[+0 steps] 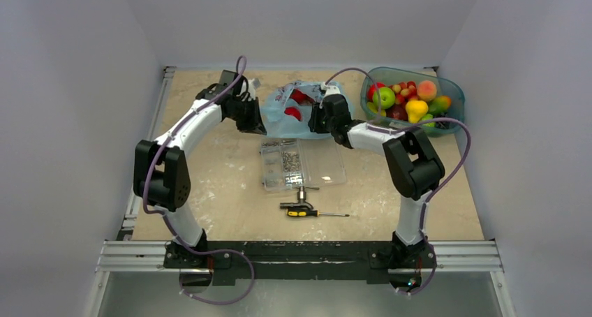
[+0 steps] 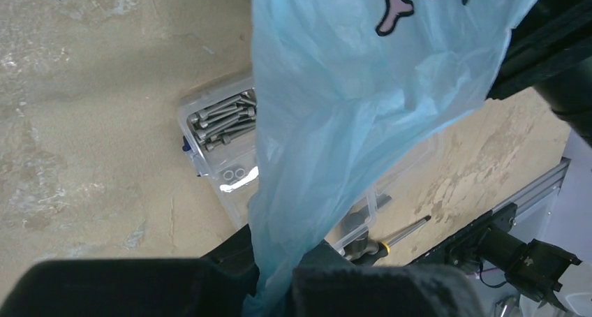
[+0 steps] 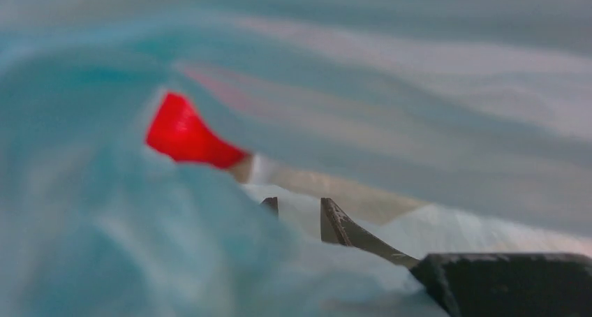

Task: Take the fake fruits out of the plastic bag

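The plastic bag (image 1: 287,114) was found at the far middle of the tabletop (image 1: 230,184), its film clamped in the left claw (image 2: 276,269). The right claw (image 3: 301,216) was seen inside the mouth, near a red fruit (image 3: 183,132); it was slightly apart. Extraction was judged to be in hand, and a closing reach onto that fruit was called for.

The white-and-black left arm (image 1: 183,134) and right arm (image 1: 380,137) reach forward from their bases and bend inward at the elbows, wrists facing each other. The left pincer (image 2: 276,278) is clamped on a fold of the thin light blue plastic bag (image 2: 335,121). The right pincer (image 3: 300,216) has its fingers slightly parted, one half hidden.
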Motion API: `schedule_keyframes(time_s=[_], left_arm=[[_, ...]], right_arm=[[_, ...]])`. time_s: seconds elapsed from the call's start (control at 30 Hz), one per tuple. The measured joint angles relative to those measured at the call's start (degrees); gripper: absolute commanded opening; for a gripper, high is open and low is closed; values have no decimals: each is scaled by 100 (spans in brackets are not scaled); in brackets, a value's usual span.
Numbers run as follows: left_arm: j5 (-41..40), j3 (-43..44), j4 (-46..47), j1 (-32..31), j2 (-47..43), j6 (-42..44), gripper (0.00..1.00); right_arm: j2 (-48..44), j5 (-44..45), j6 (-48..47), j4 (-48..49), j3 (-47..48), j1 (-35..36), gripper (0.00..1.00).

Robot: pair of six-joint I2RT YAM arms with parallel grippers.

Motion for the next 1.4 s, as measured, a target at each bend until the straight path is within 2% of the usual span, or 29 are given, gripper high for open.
schedule_keyframes(time_s=[0.13,0.27,0.4,0.5,0.57,0.7,0.9,1.0,1.17,1.3,1.4], left_arm=[[-140,39,-85,9,107,11,0],[-271,74,-153,17,374,15,0],[-310,74,-216,24,415,20,0],[-271,74,-214,46,385,39,0],[-232,44,-181,50,297,42,0],[-153,-26,-114,50,-20,39,0],[-81,-26,-125,50,-96,42,0],[-92,-28,-125,50,-101,48,0],[-140,-52,-140,44,-144,63,0],[-168,-50,-144,28,-177,66,0],[-181,-50,-153,-4,-177,66,0]], right_arm=[[284,208,-251,315,-337,0,29],[459,411,-498,658,-339,17,33],[546,520,-590,260,219,33,54],[339,481,-472,9,498,68,62],[63,428,-326,-197,505,103,64],[-511,304,-7,-415,503,210,63],[-750,48,223,-153,450,313,36],[-481,-4,258,-127,586,313,31],[509,-151,175,-190,1421,310,33],[1012,-302,-17,-258,1687,310,37],[1266,-474,-144,-297,1908,310,47]])
